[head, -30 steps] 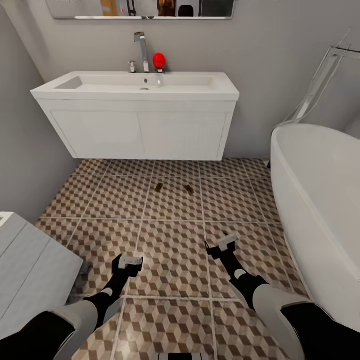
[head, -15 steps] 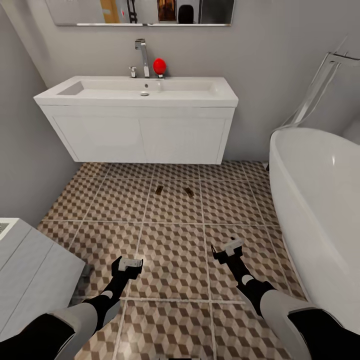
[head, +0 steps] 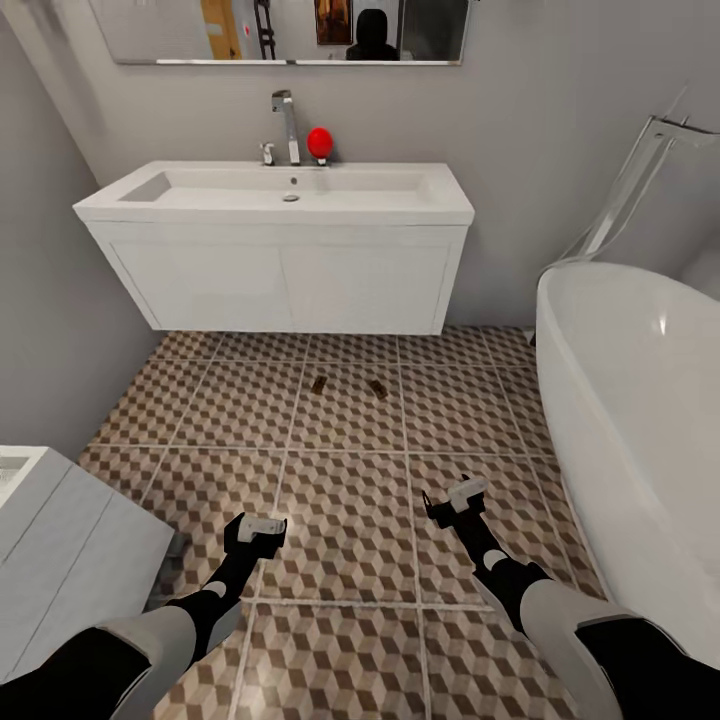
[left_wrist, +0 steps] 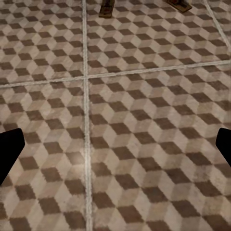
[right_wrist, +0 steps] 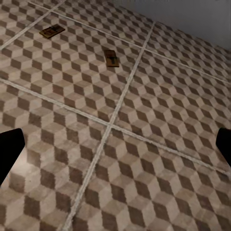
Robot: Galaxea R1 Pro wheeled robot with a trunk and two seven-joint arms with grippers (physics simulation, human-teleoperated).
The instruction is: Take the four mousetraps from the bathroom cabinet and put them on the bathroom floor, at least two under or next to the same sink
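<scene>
Two mousetraps lie on the cube-patterned bathroom floor point(head: 340, 500) just in front of the white vanity, one point(head: 318, 385) to the left of the other point(head: 377, 389). Above them sits the bathroom sink point(head: 290, 192) with its chrome tap. My left gripper point(head: 255, 530) and right gripper point(head: 455, 500) hover low over the tiles, well short of the traps, both open with nothing between the fingers. The left wrist view has the traps point(left_wrist: 106, 8) point(left_wrist: 182, 5) far ahead; the right wrist view has them point(right_wrist: 52, 32) point(right_wrist: 112, 58) beyond its open gripper point(right_wrist: 115, 151). The cabinet is in view.
An oval white bathtub point(head: 640, 400) takes up the right side. A pale grey-white unit point(head: 60, 560) stands at the lower left beside my left arm. A red object point(head: 319, 142) stands next to the tap, and a mirror point(head: 280, 30) hangs above.
The whole picture has shifted: the sink and traps sit a little lower and smaller, so the camera has moved. Both grippers stay open over the tiles, and the traps have not moved.
</scene>
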